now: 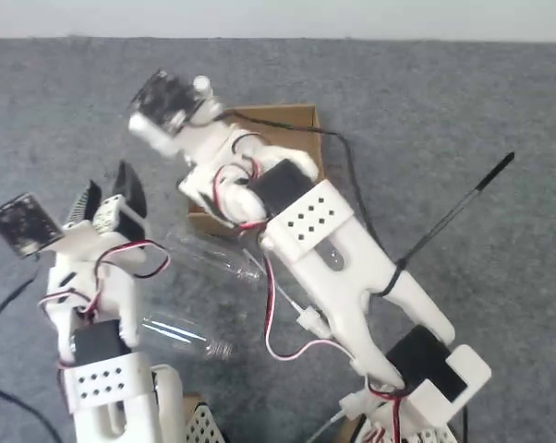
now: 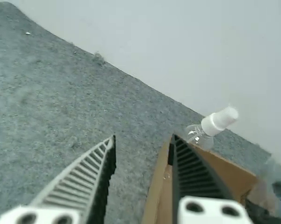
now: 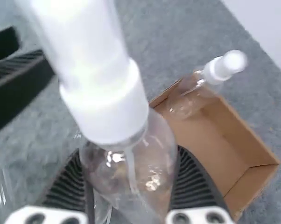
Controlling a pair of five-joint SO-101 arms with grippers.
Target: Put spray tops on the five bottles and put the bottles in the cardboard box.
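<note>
My right hand [image 3: 131, 161] is clamped on a clear plastic bottle [image 3: 126, 186], with its ridged black fingers [image 3: 68, 186] pressed to either side of the rounded shoulder. The bottle wears a smooth white cylindrical spray top [image 3: 91, 70]. I hold it at the edge of the cardboard box [image 3: 215, 135], though I cannot tell whether it hangs over the opening or just outside it.

The box is plain brown card, open-topped and rectangular. A second clear bottle [image 3: 192, 91] leans inside it against the wall far from my right hand, capped with its own white spray top [image 3: 223, 65].

My left hand [image 2: 143, 138] hangs near the box with its two ribbed, wedge-shaped fingers [image 2: 91, 170] spread apart and the counter showing in the gap.

Two more clear bottles lie on their sides on the counter [image 1: 463, 111], which is covered in rough grey carpet. One bottle [image 1: 213, 254] is just beside the box, and the other bottle [image 1: 181, 334] is farther from it. That makes four bottles and, with two loose on the counter, four spray tops by my count. A thin black cable tie sticks out from my right arm.
</note>
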